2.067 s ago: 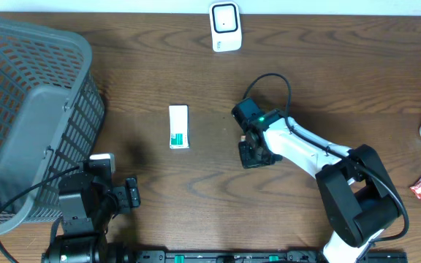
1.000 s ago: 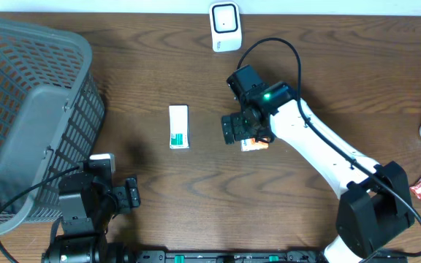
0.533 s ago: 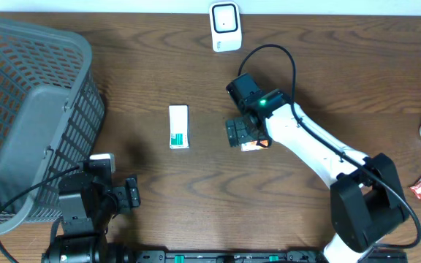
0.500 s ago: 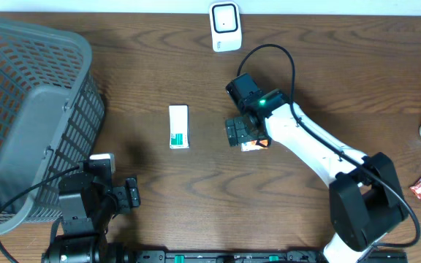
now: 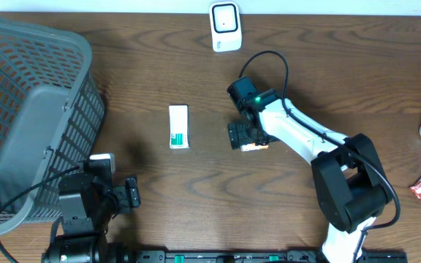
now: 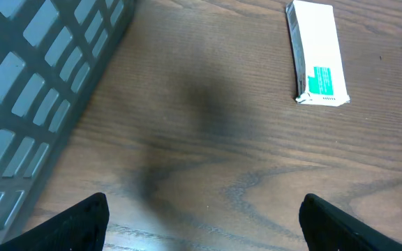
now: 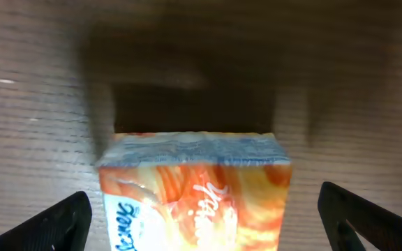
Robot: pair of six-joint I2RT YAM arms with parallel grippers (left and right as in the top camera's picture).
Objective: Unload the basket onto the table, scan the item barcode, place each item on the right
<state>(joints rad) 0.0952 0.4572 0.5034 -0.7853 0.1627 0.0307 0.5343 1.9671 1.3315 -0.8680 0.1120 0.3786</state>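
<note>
Orange packet (image 7: 194,185) lies on the bench (image 5: 327,88), on the robot's side of the scanner (image 5: 225,27). The right claw (image 7: 204,219), spread wide and holding nothing, has drawn back to straddle it. A grasp looks imminent; scanning remains undone.

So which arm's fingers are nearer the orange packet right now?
Right. The right fingers straddle the orange packet, open. The left fingers sit far off by the basket, past the white box.

Overhead looks straight down; wrist cameras sit close above table (image 5: 123,44).
</note>
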